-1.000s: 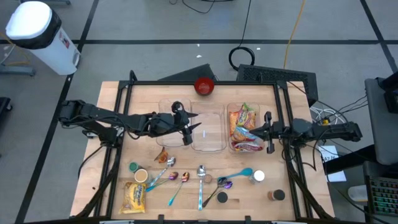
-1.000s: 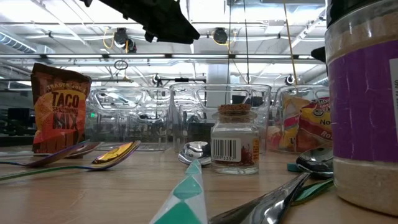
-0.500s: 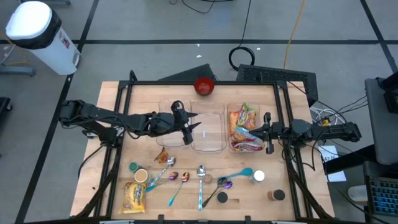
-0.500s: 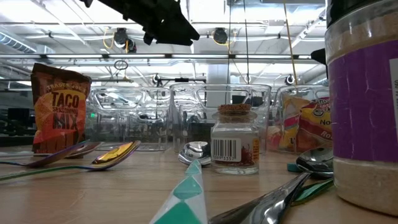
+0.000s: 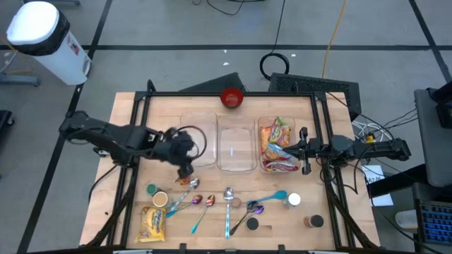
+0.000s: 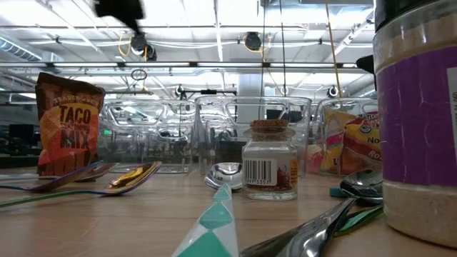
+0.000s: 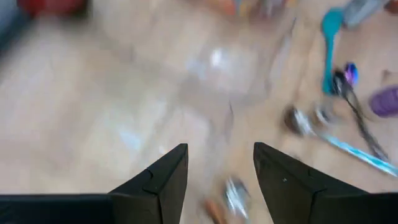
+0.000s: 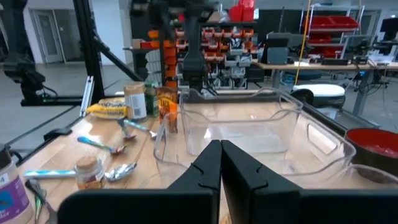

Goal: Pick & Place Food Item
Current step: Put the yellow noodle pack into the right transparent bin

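Observation:
My left gripper [image 5: 186,168] [image 7: 221,171] hangs open above the table, just near of the left clear container [image 5: 198,141], pointing steeply down with nothing between its fingers. A small orange packet [image 5: 183,180] lies on the wood right below it. A yellow snack bag [image 5: 152,222] [image 6: 68,125] sits at the near left. Several snack bags [image 5: 275,144] fill the right clear container. My right gripper [image 5: 285,149] [image 8: 221,158] stays shut and level over that container.
An empty middle container [image 5: 235,148] stands between the other two. Spoons [image 5: 228,201], a teal scoop [image 5: 275,197], spice jars [image 5: 293,200] [image 6: 270,160] and a small tin [image 5: 159,199] are scattered along the near half. A red bowl [image 5: 232,97] sits at the far edge.
My left gripper has swung from over the left container back toward the table's near left. It has rolled and tipped from nearly level to pointing steeply down, and now hangs over the orange packet. Nothing on the table has moved.

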### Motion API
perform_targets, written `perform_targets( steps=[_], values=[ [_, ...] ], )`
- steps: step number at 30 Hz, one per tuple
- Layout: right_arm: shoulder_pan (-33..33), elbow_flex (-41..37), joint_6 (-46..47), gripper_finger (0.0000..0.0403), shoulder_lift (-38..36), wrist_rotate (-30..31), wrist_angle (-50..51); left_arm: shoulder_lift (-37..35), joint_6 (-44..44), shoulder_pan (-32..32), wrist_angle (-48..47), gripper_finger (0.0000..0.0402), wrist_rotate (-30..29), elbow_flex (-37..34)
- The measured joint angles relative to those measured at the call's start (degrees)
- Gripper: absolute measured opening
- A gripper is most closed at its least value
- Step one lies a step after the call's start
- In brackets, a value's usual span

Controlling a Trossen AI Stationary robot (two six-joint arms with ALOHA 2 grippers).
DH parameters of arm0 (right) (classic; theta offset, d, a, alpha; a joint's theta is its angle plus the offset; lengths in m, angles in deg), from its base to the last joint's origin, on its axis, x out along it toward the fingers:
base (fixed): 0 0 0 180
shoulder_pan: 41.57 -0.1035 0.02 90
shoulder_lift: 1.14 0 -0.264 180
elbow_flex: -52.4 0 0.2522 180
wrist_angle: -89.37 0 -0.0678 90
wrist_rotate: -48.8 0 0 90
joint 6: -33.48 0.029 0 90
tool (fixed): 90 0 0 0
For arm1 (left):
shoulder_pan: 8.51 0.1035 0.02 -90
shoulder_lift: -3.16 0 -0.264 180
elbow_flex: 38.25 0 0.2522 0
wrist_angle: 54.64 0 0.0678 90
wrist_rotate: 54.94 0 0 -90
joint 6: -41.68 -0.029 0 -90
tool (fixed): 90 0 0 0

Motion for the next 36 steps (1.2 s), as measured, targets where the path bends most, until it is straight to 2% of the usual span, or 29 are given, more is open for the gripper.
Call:
perform_targets(
  steps=[4,6,9,15,19,22,24,31,33,36],
  values=[
    [0.0,-0.02,0.0,0.0,0.27,0.0,-0.18,0.1,19.61,-6.19,-8.96,0.0191,10.67,-0.27],
    [0.0,-0.03,0.0,0.0,0.27,0.0,-0.26,0.1,29.09,-10.58,-11.45,0.0191,13.99,-0.58],
    [0.0,-0.07,0.0,0.0,0.28,0.0,-0.32,0.12,45.27,-18.89,-12.97,0.0191,12.72,-0.94],
    [0.0,-0.09,0.0,0.0,0.28,-0.02,-0.3,0.76,75.24,-35.67,-12.29,0.0191,4.25,-0.96],
    [0.0,-0.09,0.0,0.0,0.28,-0.02,-0.3,3.86,90.02,-43.06,-12.21,0.0191,3.67,-0.96],
    [0.0,-0.09,0.0,0.0,0.28,-0.04,-0.3,6.3,94.14,-45.83,-12.23,0.0191,6.32,-0.96],
    [0.0,-0.09,0.0,0.0,0.28,-0.04,-0.3,8.02,94.27,-46.63,-12.06,0.0191,5.73,-0.96],
    [0.0,-0.11,0.0,0.0,0.28,-0.04,-0.3,11.47,92.72,-44.72,-6.49,0.0191,4.46,-0.98],
    [0.0,-0.11,0.0,0.0,0.28,-0.04,-0.31,12.43,92.1,-43.81,-6.34,0.0191,6.1,-0.98],
    [0.0,-0.12,0.0,0.0,0.28,-0.04,-0.3,14.99,90.89,-42.65,-6.83,0.0191,11.54,-0.98]
  ],
)
